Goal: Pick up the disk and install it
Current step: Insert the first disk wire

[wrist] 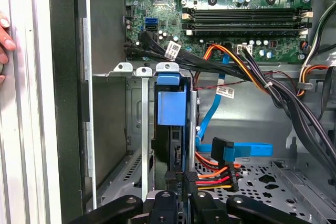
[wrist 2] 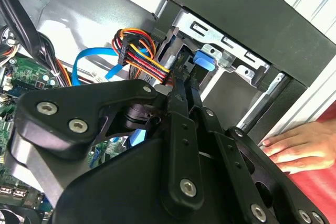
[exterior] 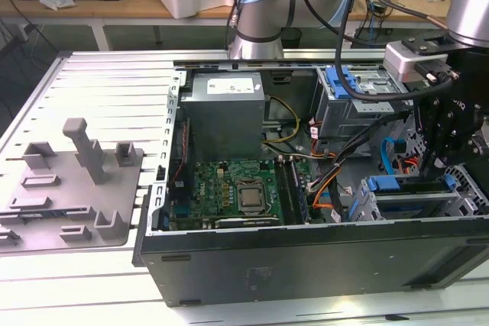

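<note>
The disk [wrist: 170, 108], seen edge-on with its bright blue carrier, stands upright in a slot of the metal drive cage [wrist: 143, 129] at the case's front corner. My gripper [wrist: 180, 178] reaches down onto its rear edge, with the two black fingers [wrist 2: 176, 95] close together on either side of it. In the second wrist view the carrier's blue tab [wrist 2: 205, 60] shows just past the gripper [wrist 2: 185, 85]. In the exterior view the gripper [exterior: 434, 166] hangs over the blue-framed disk [exterior: 393, 184] at the exterior view's right.
A person's hand [wrist 2: 299, 148] rests on the table outside the case wall, and its fingertips [wrist: 4, 40] show in the first wrist view. Blue data cable [wrist: 247, 149] and orange-red power plug [wrist: 215, 174] lie beside the cage. Motherboard [exterior: 237, 188], grey power-supply box [exterior: 225, 112] and a grey fixture plate [exterior: 69, 188] are nearby.
</note>
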Controlling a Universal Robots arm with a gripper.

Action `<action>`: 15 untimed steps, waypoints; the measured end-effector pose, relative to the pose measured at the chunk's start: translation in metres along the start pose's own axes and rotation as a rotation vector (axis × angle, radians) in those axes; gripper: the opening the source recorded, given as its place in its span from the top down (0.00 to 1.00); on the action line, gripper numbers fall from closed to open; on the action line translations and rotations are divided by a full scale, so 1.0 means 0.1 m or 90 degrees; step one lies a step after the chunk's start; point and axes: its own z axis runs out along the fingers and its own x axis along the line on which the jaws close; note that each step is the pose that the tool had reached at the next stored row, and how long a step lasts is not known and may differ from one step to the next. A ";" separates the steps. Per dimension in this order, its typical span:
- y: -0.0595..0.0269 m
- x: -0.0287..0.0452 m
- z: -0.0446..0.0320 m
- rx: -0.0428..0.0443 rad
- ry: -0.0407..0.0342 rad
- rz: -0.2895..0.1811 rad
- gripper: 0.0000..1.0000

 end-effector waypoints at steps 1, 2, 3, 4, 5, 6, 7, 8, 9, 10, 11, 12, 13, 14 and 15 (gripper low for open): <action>0.000 0.000 0.000 0.0000 0.0000 0.000 0.83; 0.000 0.000 0.000 0.0000 0.0000 0.000 0.83; 0.000 0.000 0.000 0.0000 0.0000 0.000 0.83; 0.000 0.000 0.000 0.0000 0.0000 0.000 0.83; 0.000 0.000 0.000 0.0000 0.0000 0.000 0.83; 0.000 0.000 0.000 0.0000 -0.0001 0.000 0.83; 0.000 0.000 -0.001 0.0000 -0.0003 0.000 0.83; 0.000 0.000 -0.003 -0.0001 -0.0003 0.000 0.83; 0.000 0.001 -0.007 -0.0001 -0.0002 0.000 0.83; -0.001 0.001 -0.011 0.0000 0.0000 0.000 0.83; -0.001 0.002 -0.014 0.0000 -0.0001 0.000 0.83; -0.001 0.002 -0.015 0.0000 -0.0002 0.000 0.83; -0.002 0.002 -0.016 0.0000 -0.0001 0.000 0.83; -0.002 0.003 -0.018 0.0000 0.0000 0.000 0.83; -0.002 0.002 -0.018 0.0000 -0.0001 0.000 0.83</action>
